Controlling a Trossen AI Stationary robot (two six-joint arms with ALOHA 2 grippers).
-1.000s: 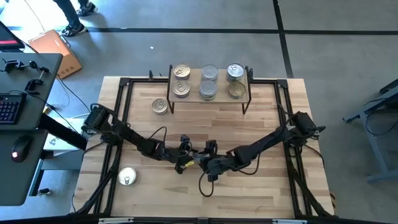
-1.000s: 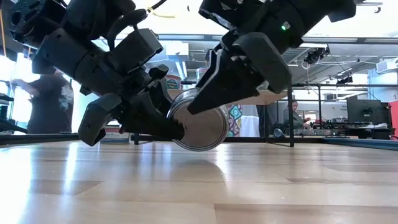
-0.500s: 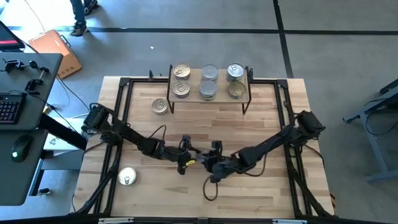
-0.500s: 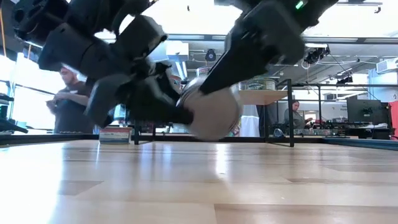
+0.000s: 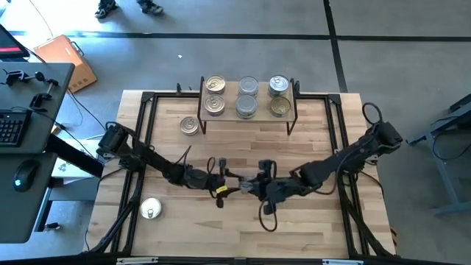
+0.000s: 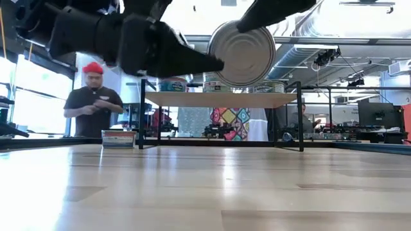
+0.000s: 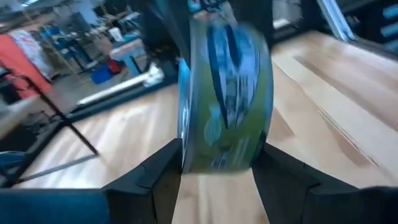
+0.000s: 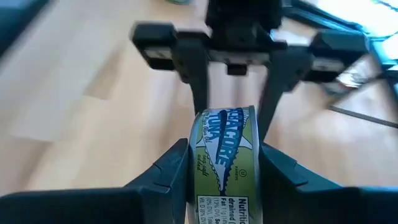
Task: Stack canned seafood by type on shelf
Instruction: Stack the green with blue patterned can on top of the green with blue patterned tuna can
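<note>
Six tins already sit on the shelf (image 5: 249, 89) at top centre. The right gripper (image 8: 222, 165) pinches a tuna can (image 8: 224, 162) mid-frame, left gripper (image 7: 217, 171) spread around it. Two cans (image 5: 189, 126) (image 5: 150, 210) left on the table.

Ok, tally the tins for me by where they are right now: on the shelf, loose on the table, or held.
Tins showing on the shelf from above: 6
Tins loose on the table: 2
Tin held in the air by the right end effector: 1
Total: 9
</note>
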